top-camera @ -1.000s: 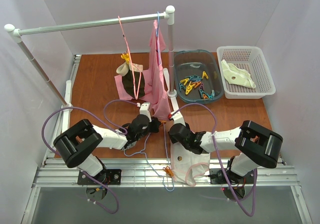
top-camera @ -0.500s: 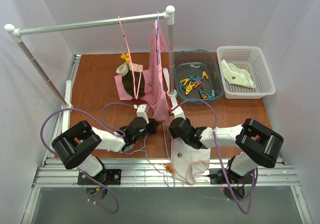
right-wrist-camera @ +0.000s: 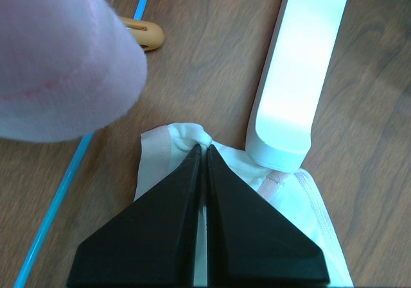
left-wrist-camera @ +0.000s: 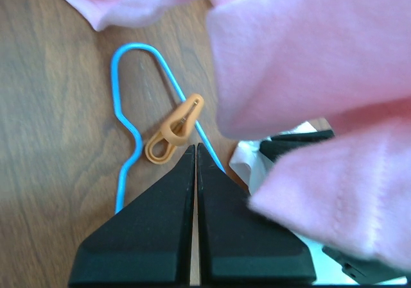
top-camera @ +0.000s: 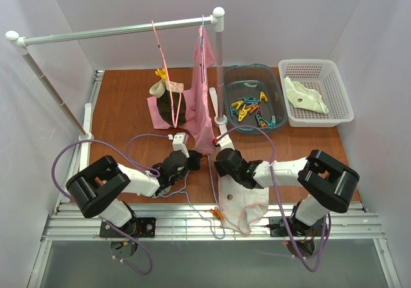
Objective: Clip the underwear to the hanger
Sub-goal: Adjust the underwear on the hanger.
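Alignment step: right fingers [right-wrist-camera: 200,156] are clamped on the underwear [top-camera: 241,201] edge, garment flat on the counter [top-camera: 122,108] beside the hanger [right-wrist-camera: 58,201]. Left fingers [left-wrist-camera: 191,156] are pressed together at the wire by the clip [left-wrist-camera: 173,137]; can't tell if it's pinched. Next move likely needs the edge dragged onto the wire, under the clip.

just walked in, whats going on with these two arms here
The right gripper is pinched shut on a bunched edge of the underwear, which lies on the table beside the drying rack's white foot. The left gripper is shut, its tips right by the wire of the hanger, which lies flat with an orange clip on it. Whether the left gripper actually grips the wire is not clear.
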{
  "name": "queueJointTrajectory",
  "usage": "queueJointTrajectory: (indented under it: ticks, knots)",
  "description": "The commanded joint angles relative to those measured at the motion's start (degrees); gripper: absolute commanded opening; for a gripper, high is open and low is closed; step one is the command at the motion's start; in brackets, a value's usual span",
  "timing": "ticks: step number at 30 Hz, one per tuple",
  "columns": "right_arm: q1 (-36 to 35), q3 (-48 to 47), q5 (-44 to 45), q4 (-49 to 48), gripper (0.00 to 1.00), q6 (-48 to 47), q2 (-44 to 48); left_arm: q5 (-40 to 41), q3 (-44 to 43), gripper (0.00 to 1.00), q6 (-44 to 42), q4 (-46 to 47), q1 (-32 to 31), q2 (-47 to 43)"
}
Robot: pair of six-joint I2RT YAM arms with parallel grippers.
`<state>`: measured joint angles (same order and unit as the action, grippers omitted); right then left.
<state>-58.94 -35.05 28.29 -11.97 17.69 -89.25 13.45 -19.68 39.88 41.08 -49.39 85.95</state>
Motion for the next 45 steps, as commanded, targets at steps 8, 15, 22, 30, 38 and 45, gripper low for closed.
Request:
queueJointTrajectory:
  ticks: [8, 15, 22, 30, 38, 45]
  knots:
    - [0.14, -0.72, -0.87, -1.13, 0.01, -0.47, -0.22, 6.41, -1.32, 0.0, -1.56, 4.53, 0.25, 2.99]
    - [0.14, -0.46, -1.22, -1.22, 0.01, -0.56, -0.57, 6.15, -1.85, 0.0, -2.35, 7.25, 0.25, 4.23]
    - [0.14, -0.2, -1.22, -1.22, 0.01, -0.73, -0.75, 6.06, -1.85, 0.0, -2.52, 7.62, 0.25, 2.73]
    - [0.14, -0.11, -1.4, -1.22, 0.01, -0.73, -0.57, 3.95, -3.44, 0.0, -2.17, 7.52, 1.4, 7.39]
    - [0.23, -0.28, -1.84, -1.48, 0.01, -0.73, -1.27, 3.25, -1.68, 0.0, -0.94, 8.93, 1.4, 9.84]
    - [0.14, -0.37, -1.84, -1.48, 0.01, -0.64, -1.45, 2.9, 0.17, 0.0, -0.24, 10.68, 1.4, 10.37]
